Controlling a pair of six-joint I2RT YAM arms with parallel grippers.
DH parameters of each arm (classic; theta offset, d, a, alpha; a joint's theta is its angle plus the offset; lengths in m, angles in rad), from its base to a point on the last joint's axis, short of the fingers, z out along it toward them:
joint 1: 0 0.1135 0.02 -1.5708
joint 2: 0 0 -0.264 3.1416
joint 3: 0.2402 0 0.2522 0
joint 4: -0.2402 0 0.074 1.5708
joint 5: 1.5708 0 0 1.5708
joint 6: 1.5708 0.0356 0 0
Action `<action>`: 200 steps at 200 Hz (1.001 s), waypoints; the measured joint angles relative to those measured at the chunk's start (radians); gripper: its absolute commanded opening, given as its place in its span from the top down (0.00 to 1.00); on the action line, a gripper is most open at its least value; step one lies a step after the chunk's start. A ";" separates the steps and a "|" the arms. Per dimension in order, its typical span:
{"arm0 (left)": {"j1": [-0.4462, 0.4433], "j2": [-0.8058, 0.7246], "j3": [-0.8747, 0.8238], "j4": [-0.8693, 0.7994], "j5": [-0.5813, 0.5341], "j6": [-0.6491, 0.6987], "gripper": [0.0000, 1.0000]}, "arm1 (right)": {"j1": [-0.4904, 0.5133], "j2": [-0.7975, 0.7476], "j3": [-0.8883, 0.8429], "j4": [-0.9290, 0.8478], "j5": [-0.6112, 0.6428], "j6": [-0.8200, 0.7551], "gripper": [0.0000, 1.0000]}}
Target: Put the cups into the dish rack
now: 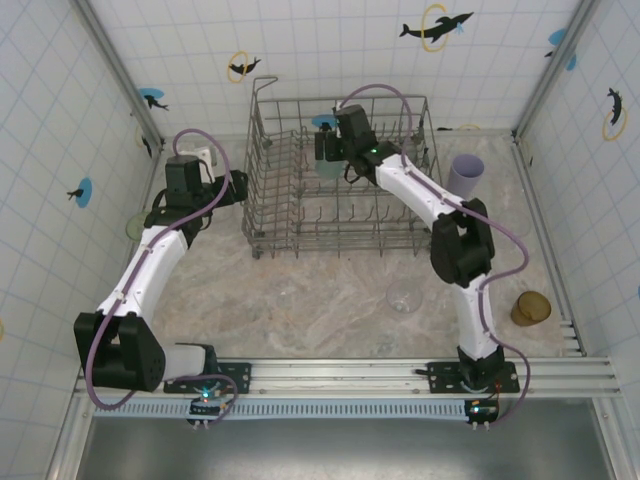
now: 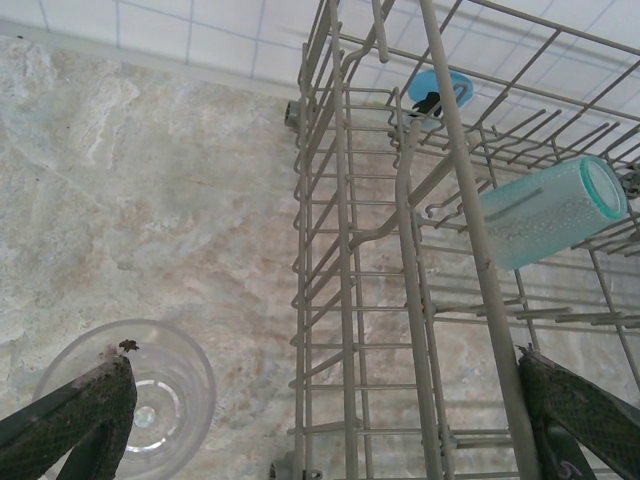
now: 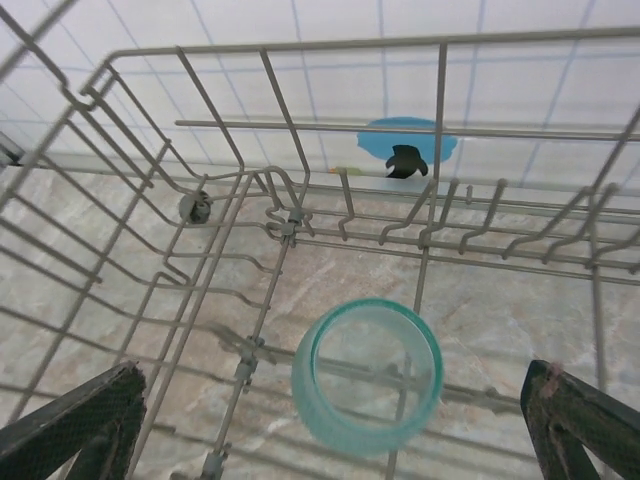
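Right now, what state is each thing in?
teal cup, tilted inside dish rack, ungripped
dish rack, upright on table
right hand, open above teal cup
left hand, open, empty
lavender cup, standing on table
amber cup, on table, unloaded
clear cup, on table, unloaded

Teal cup (image 1: 328, 166) inside dish rack (image 1: 262, 190)

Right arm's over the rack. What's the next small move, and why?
Probably lift the right gripper straight up out of the dish rack. Its jaws stand open and the teal cup lies free on the wires between them, so rising should clear it.
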 measured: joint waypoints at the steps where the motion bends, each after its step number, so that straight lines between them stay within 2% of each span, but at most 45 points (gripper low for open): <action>1: 0.000 0.000 0.000 0.000 0.000 0.000 0.02 | 0.000 -0.004 -0.004 0.000 0.000 0.001 0.00; 76: -0.009 0.024 0.018 -0.015 -0.025 -0.053 0.02 | 0.018 -0.384 -0.464 0.070 -0.017 0.012 0.00; 113: -0.019 0.026 0.055 -0.080 -0.115 -0.051 0.02 | 0.018 -0.541 -0.660 0.082 -0.023 0.013 0.00; 163: -0.017 0.026 0.090 -0.150 -0.265 -0.048 0.02 | 0.017 -0.710 -0.834 0.090 -0.037 0.011 0.00; 183: -0.006 0.026 0.102 -0.179 -0.252 -0.054 0.02 | 0.014 -0.764 -0.900 0.094 -0.041 0.011 0.00; 200: 0.003 0.026 0.109 -0.181 -0.190 -0.080 0.02 | 0.006 -0.793 -0.941 0.097 -0.045 0.010 0.00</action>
